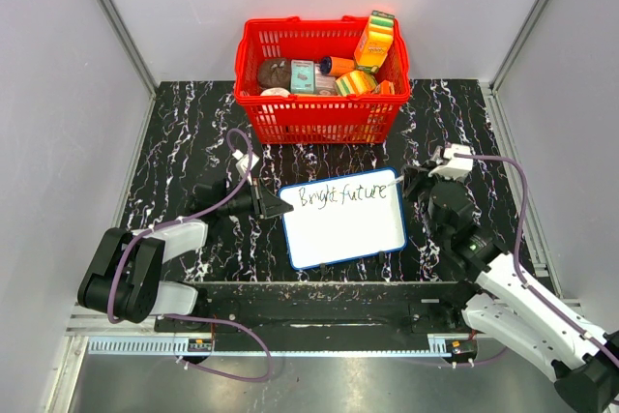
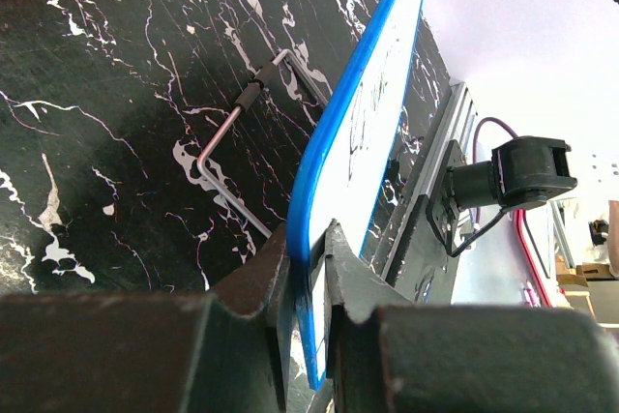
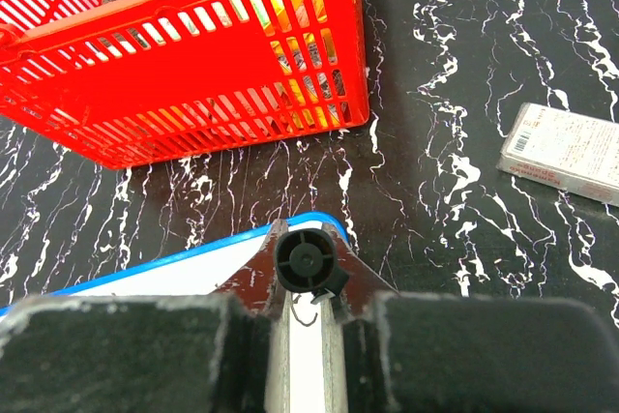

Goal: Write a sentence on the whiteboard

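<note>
Two robot arms at a whiteboard (image 1: 348, 229) that sits mid-surface on black marbled stone (image 1: 184, 132), just near of a red basket (image 1: 322, 108) packed with groceries. The left gripper (image 1: 275, 206) is closed tight on the board's blue left rim, its fingers (image 2: 263, 278) pinching the edge from both sides. The right gripper (image 1: 416, 186), at the board's far right corner, is clamped around a black marker (image 3: 307, 258), seen end-on between its fingers. The sentence (image 1: 340, 194) reads "Bright future" in thin black script along the board's far edge, its last letter close to the right rim
</note>
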You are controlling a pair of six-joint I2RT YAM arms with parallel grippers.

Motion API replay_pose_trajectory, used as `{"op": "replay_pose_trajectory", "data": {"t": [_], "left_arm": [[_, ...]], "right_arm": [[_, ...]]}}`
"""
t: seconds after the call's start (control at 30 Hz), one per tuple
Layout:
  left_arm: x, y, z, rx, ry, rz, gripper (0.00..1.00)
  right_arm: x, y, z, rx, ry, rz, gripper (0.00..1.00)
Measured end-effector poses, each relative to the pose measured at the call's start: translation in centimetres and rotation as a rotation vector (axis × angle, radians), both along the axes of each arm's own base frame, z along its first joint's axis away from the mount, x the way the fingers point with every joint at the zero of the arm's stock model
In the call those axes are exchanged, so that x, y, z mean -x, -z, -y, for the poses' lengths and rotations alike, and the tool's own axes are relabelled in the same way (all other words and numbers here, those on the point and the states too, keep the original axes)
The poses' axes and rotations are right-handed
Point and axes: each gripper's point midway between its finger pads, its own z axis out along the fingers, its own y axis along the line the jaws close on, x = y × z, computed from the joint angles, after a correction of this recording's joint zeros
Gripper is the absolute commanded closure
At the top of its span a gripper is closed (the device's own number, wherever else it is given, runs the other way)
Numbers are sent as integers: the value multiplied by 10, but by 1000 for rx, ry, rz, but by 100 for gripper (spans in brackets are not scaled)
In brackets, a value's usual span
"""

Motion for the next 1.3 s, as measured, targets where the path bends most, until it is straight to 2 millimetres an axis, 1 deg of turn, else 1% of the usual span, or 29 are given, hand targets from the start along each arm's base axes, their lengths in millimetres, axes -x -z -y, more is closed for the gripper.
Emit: {"op": "replay_pose_trajectory", "data": {"t": [0.2,0.33,0.87,1.3], "left_arm": [[0,0,0,0,0,0,100],[0,0,0,0,0,0,100],[0,0,0,0,0,0,100],[0,0,0,0,1,0,100]], "right_arm": [[-4,0,-2,-3,3,4,100],[-6,5,-4,4,6,-5,100],[-9,19,3,31,54,-37,100],[-11,20,2,27,53,-38,100]]}}
